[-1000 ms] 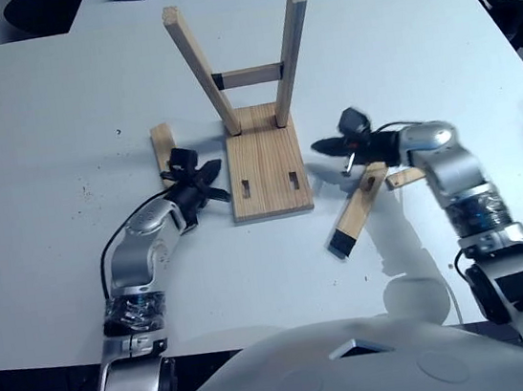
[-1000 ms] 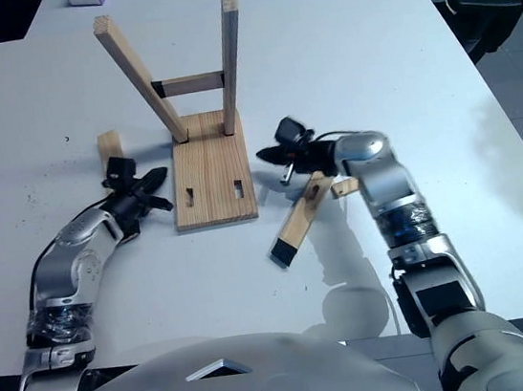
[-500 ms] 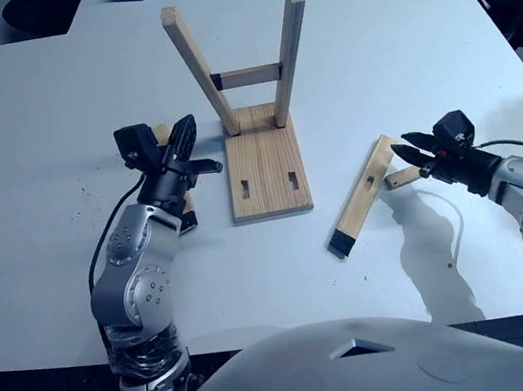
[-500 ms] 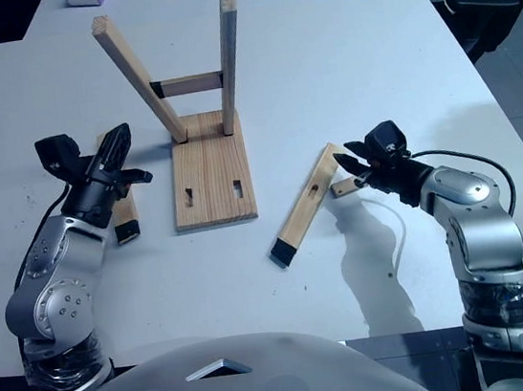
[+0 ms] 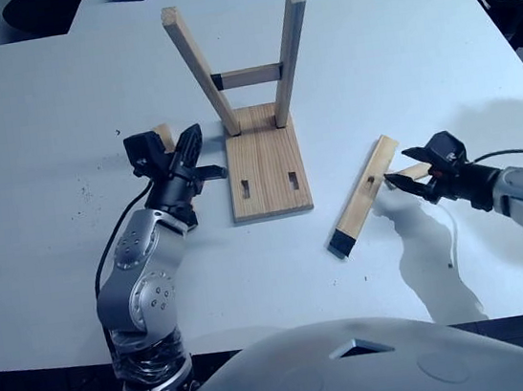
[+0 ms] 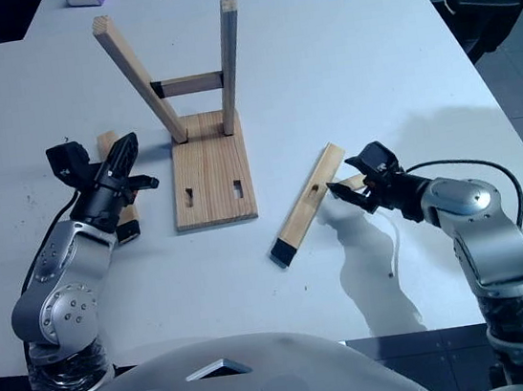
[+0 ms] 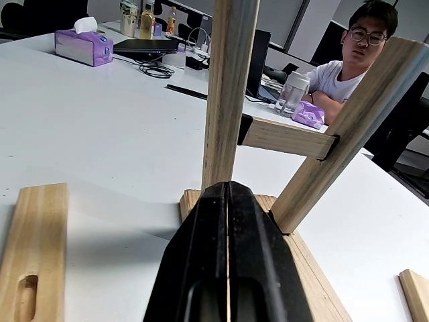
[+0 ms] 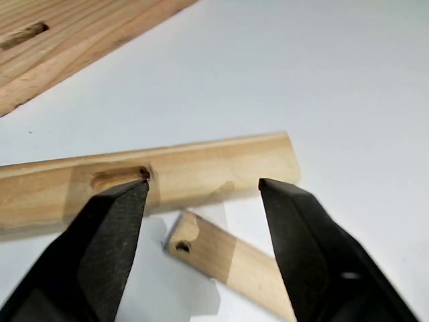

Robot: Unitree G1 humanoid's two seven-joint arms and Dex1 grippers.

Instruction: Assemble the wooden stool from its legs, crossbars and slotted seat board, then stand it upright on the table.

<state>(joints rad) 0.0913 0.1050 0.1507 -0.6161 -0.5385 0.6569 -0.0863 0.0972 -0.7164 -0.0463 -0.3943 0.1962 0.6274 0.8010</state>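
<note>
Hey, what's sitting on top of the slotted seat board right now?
Two legs, joined by a crossbar, stand at the far end of the seat board. Its two near slots are bare. The legs hide their own joints.

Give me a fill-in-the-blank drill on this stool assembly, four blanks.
1. The seat board has ___ legs standing in it.
2. The left pincer is ___.
3. The right pincer is ___, near a loose crossbar.
4. The loose leg with the black tip lies on the board's ___ side.

Missing words: two; shut; open; right.
</note>
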